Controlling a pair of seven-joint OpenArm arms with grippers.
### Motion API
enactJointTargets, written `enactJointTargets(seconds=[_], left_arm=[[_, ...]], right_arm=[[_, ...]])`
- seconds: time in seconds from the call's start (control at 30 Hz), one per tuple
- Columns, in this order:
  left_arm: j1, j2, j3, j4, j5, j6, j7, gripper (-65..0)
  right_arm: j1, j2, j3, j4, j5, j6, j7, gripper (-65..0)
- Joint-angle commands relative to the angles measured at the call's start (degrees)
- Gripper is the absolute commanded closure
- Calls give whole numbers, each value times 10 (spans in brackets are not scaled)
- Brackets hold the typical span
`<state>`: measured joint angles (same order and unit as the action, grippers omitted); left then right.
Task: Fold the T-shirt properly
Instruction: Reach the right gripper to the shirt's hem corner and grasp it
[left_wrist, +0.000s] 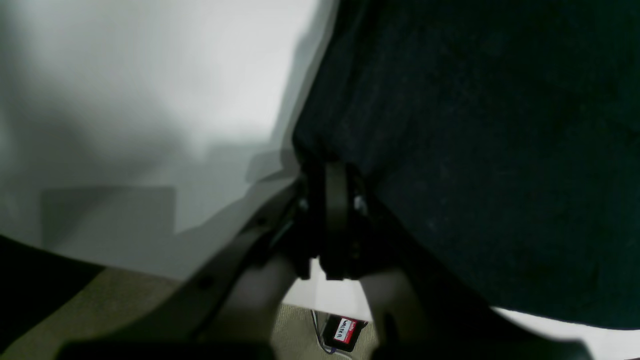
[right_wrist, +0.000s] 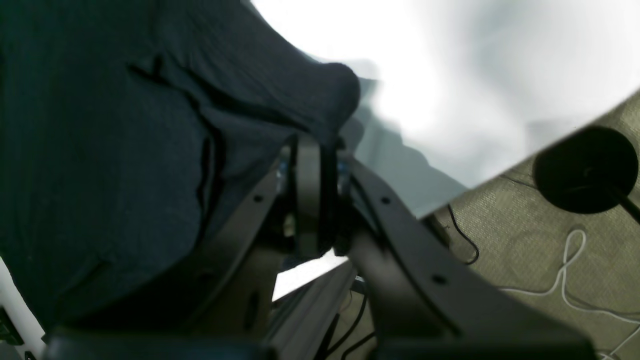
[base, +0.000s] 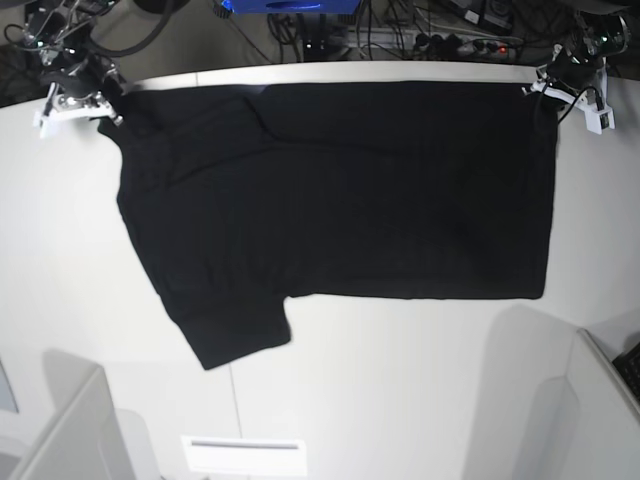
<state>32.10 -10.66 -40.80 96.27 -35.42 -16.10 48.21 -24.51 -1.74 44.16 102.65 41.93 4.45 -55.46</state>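
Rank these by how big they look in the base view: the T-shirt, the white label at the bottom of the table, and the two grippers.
1. T-shirt, by far the largest.
2. White label.
3. Left gripper and right gripper: both look alike, so no ranking between them.

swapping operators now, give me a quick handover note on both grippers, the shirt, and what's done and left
Left gripper: shut on the T-shirt's far corner, on the base view's right.
Right gripper: shut on the T-shirt's far corner, on the base view's left.
T-shirt: spread across the white table, one sleeve sticking out toward the near edge. No print or label shows.
Done: the far edge is gripped at both corners.
Left: no finished fold is visible yet; the rest of the folding remains.
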Motion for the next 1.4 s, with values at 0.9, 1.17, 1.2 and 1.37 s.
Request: enactJointTargets(seconds=[0.9,1.17,1.2,1.37], left_arm=[[-63,-7,-152,92,0,1,1,-548],[-88,-7,-152,99,0,1,2,-545],[-88,-7,-152,98,0,1,2,-532],[-88,-7,-152,97,2,1,2,-262]], right_arm=[[107,50,-2,44,4,-4,7,-285],[275,103,-112,-120,2,-4,10,-284],[296,111,-124,-144,2,-4,11,-284],[396,166,-246,-281,2,-4,78,-294]])
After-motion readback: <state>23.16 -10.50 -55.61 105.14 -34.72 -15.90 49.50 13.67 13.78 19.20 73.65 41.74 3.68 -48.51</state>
